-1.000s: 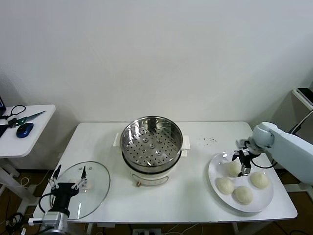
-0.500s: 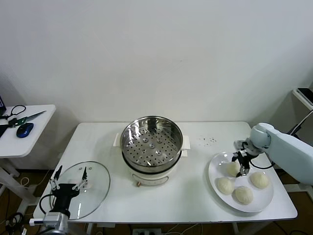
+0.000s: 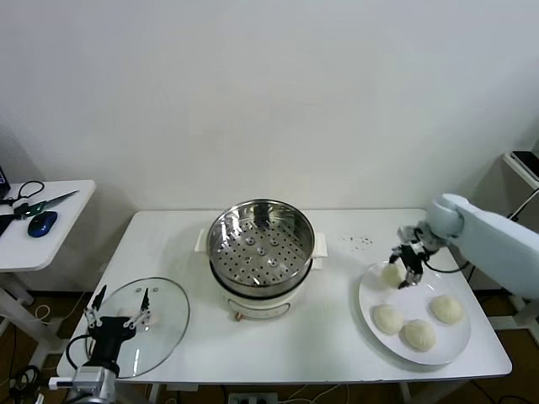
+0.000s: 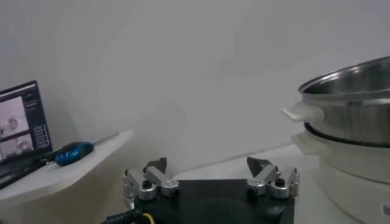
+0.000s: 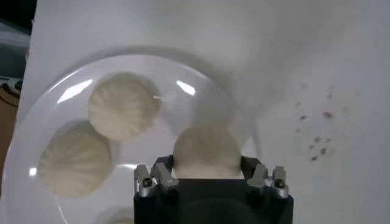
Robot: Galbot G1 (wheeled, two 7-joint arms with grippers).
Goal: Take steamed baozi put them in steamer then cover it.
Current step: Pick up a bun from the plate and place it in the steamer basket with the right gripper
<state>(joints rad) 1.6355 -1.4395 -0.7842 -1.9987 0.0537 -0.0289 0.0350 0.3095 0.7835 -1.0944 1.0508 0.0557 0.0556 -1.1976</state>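
R pincer (image 3: 402, 271) grips 1 baozi (image 3: 392, 273), held just above the far-left rim of the white plate (image 3: 455, 350) at the surface's R side. 3 other baozi (image 3: 418, 334) lie on the plate. Steamer (image 3: 261, 244) sits mid-surface, basket uncovered. Cover (image 3: 160, 337) lies flat near the front-L corner. L pincer (image 3: 117, 313) hangs over the cover w/ fingers spread wide, holding nothing.

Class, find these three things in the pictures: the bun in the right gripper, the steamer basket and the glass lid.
bun (image 5: 206, 152): right wrist view, its domed top between the fingers.
steamer basket (image 3: 221, 231): head view, its shiny left wall.
glass lid (image 3: 168, 316): head view, bare glass near its right rim.
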